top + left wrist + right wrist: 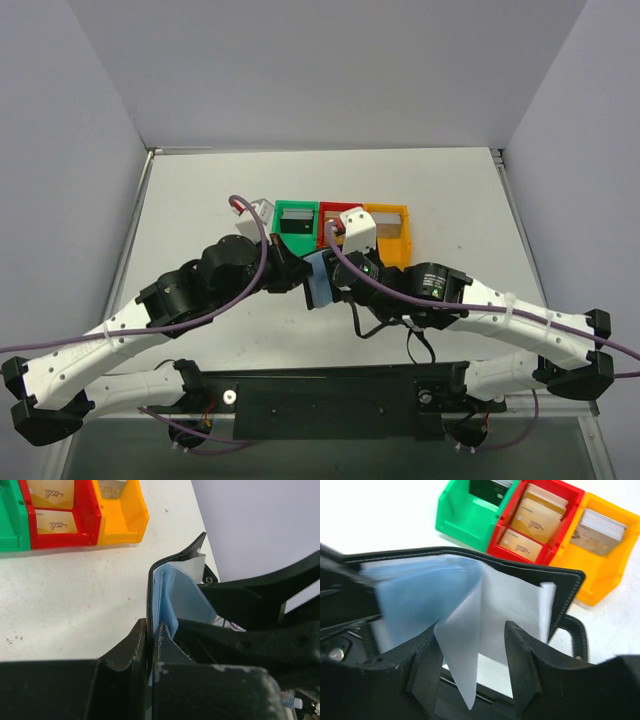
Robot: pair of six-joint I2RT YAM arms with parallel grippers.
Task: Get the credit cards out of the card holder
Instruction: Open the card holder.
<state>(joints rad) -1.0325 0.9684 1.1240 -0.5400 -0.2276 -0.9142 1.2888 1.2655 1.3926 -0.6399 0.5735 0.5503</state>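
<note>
Card holder (318, 280): open, upright over the bench (200, 200), near the green bin (279, 225), red bin (330, 205) and orange bin (405, 235). Left tool (151, 635): clamped on its black edge. Right tool (472, 650): fingers apart, a translucent sleeve hanging loose between them.

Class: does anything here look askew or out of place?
Yes. One clear sleeve hangs slanted out of the open card holder, its corner pointing down between the fingers of the right gripper.
</note>
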